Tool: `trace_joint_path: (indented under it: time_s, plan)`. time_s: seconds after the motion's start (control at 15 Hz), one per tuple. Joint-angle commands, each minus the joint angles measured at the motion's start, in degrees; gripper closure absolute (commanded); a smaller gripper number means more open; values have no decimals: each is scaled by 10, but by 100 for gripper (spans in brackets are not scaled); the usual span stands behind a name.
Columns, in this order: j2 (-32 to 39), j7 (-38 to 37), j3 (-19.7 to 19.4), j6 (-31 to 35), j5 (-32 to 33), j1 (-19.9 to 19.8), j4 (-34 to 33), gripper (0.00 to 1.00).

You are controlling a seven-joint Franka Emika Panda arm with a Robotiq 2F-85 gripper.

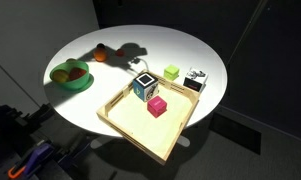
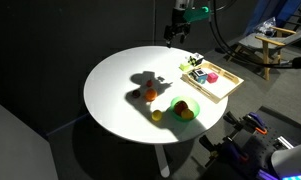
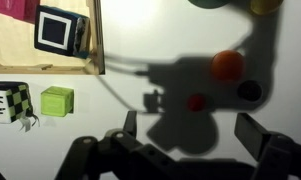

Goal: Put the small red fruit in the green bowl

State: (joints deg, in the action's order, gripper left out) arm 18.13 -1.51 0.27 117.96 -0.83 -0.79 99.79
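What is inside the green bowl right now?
Orange-red fruit lies in the green bowl; how many pieces there are, and anything beneath them, cannot be seen.

Sm. fruit (image 3: pixel 196 101) nr bigger fruit (image 3: pixel 227 66) on tbl (image 1: pixel 180 50), outside bowl (image 1: pixel 54 80)

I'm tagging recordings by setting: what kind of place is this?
Most likely a lab or staged test space, not a lived-in room: a round white table stands spotlit against dark walls, holding a wooden tray, toy blocks and a green bowl.
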Motion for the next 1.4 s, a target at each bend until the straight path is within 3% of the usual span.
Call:
trace_joint_path:
  time_s: [0.0,0.53,0.67,1.33]
  plan:
    - [21,12,-1,-49,17,8,-43,0]
    - [46,14,3,-117,29,22,-69,0]
    - [36,4,2,-96,21,23,-44,0]
    - [39,4,3,-96,21,23,-44,0]
